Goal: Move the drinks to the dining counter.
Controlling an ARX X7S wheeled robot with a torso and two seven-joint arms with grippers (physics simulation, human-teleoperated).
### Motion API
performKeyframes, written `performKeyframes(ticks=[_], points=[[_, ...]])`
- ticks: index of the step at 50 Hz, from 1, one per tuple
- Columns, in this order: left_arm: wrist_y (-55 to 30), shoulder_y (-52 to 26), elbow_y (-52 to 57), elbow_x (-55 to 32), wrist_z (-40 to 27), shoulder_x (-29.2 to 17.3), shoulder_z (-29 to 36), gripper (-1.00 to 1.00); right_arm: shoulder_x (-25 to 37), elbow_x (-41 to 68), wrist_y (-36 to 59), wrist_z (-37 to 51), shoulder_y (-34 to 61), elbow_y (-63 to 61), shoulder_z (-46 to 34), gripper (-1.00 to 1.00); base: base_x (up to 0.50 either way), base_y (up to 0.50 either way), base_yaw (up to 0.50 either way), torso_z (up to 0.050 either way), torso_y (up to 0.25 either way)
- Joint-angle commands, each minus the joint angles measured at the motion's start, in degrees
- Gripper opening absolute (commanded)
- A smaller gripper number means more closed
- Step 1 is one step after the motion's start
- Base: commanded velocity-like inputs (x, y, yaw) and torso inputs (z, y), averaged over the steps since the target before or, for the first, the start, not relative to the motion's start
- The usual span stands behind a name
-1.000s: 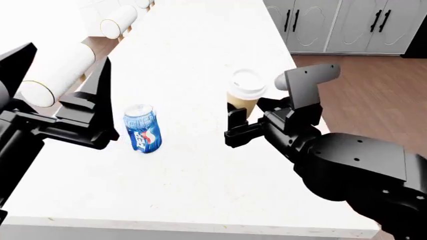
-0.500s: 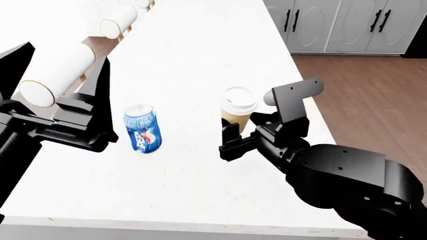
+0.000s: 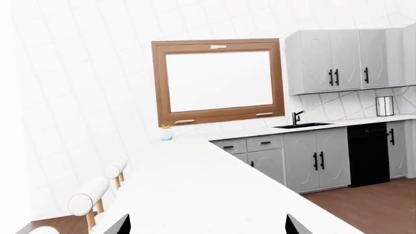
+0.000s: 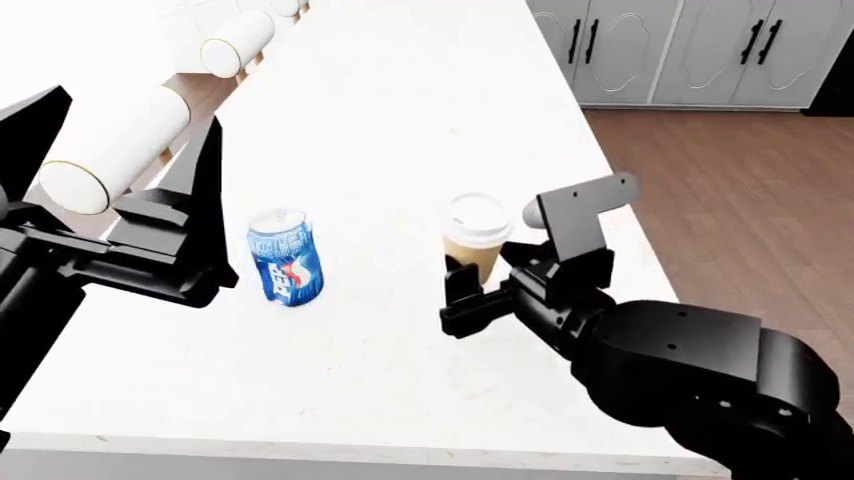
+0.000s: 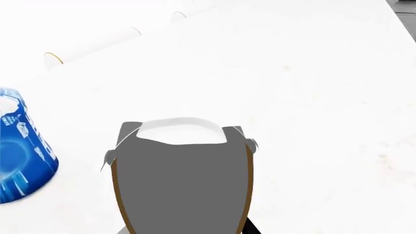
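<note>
From your left wrist camera, you are looking along the long white tabletop toward a wood-framed window and grey cabinets beyond it. Two dark finger tips are poking into the picture, set wide apart with nothing between them. White padded stool backs are lining the tabletop's edge. Neither drink is showing here.

From the head camera, you are seeing both drinks standing upright on the tabletop, the dining counter. The blue soda can is sitting just beside your left gripper, whose fingers are spread open and not touching the can. The coffee cup is standing well apart from the can, on the side away from the stool backs. Your right gripper is closed around the cup's lower body, one dark finger pressing against its side. Wood floor is lying past the tabletop's edge beyond the cup.

From your right wrist camera, the cup is filling the middle of the picture, shaded grey, its white lid rim showing at its far edge. The fingers themselves are hidden here. The can is standing near the cup.
</note>
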Motion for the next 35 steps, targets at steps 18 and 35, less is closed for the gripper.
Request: performKeyframes(ticks=[18, 35], points=[[0.2, 0.1, 0.1, 0.1, 0.0, -0.1, 0.1, 1.0, 1.0, -0.3, 0.5, 1.3, -0.3, -1.0, 0.2, 1.0, 0.0, 0.0, 0.0, 0.0, 0.0], [0.5, 0.9, 0.0, 0.2, 0.2, -0.5, -0.6, 1.0, 2.1, 2.5, 1.5, 3.2, 0.8, -4.1, 1.3, 1.0, 0.0, 0.0, 0.0, 0.0, 0.0]])
